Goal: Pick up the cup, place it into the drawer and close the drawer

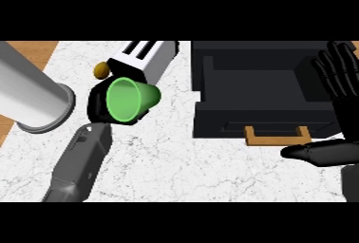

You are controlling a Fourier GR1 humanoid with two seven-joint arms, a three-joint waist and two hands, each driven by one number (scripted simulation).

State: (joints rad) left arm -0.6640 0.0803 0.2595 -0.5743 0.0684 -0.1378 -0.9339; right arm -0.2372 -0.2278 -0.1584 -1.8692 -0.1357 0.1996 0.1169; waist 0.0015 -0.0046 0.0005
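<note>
The surface (175, 161) looks like white marble with fine grey speckling, smooth and matt; a strip of warm wood (32, 50) shows along its left edge. The cup (132, 99) is smooth green plastic with a soft sheen. The drawer (263, 97) is matt black, with a tan wooden handle (277, 137). The cylinder (32, 92) near the surface's left edge looks like brushed grey metal. Both hands, left (101, 102) and right (336, 95), are glossy black plastic; the left forearm (77, 166) is smooth grey.

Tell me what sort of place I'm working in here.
Most likely a kitchen counter: a white marble-patterned countertop, an open black drawer with a wooden handle, and a green cup held by the left hand beside a toaster.
</note>
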